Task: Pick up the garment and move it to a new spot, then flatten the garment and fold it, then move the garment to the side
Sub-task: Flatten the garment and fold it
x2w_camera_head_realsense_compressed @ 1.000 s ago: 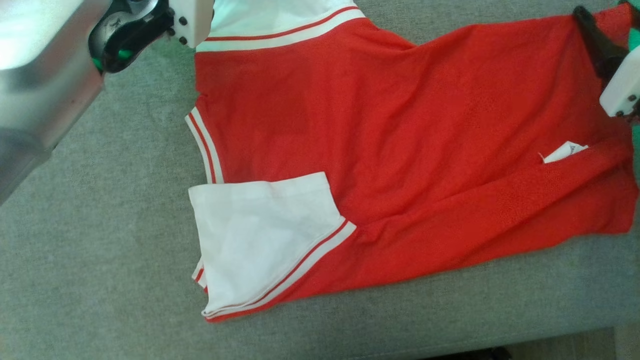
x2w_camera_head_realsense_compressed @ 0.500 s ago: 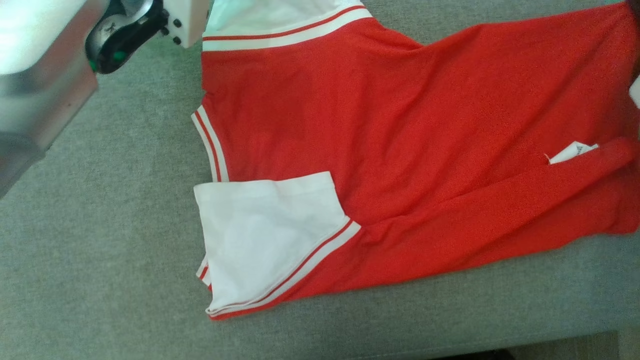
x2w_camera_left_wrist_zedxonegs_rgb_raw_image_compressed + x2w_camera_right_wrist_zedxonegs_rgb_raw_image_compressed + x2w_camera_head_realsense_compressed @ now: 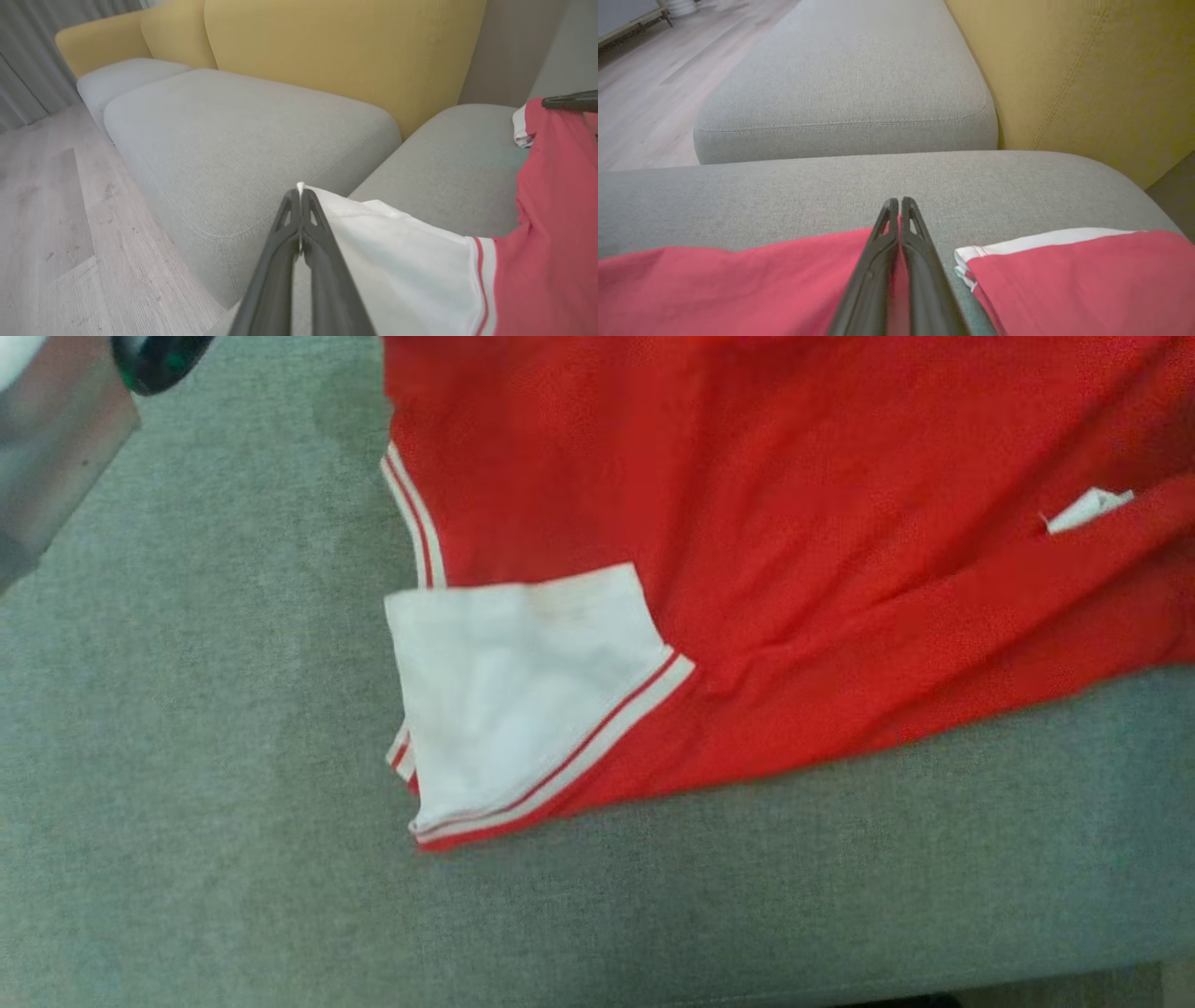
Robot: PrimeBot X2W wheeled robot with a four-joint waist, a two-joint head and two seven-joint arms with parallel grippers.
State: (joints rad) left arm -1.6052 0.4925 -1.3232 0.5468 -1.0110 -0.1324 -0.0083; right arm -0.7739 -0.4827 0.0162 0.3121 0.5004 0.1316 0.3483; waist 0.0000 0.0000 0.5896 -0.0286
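- The left pincer [image 3: 299,191] is pinched tight on the white sleeve edge of the garment [image 3: 747,523].
- The right pincer [image 3: 899,203] is clamped onto its red cloth.
- The garment spreads across the grey sofa cushion [image 3: 187,756], near the front edge.
- A white label [image 3: 1088,509] peeks from a fold.
- There's the yellow backrest [image 3: 327,56] behind, and the wooden floor [image 3: 46,210] beside the neighbouring cushion.

Left gripper [image 3: 299,191]: closed tip to tip, pinching the white sleeve edge of the garment [image 3: 747,523].
Right gripper [image 3: 899,203]: closed flat over the garment's red edge, red cloth caught in the slit between the fingers.
Silver forearm [image 3: 47,439]: seemingly the left arm's, blurred, off the garment's upper-left corner in the head view.
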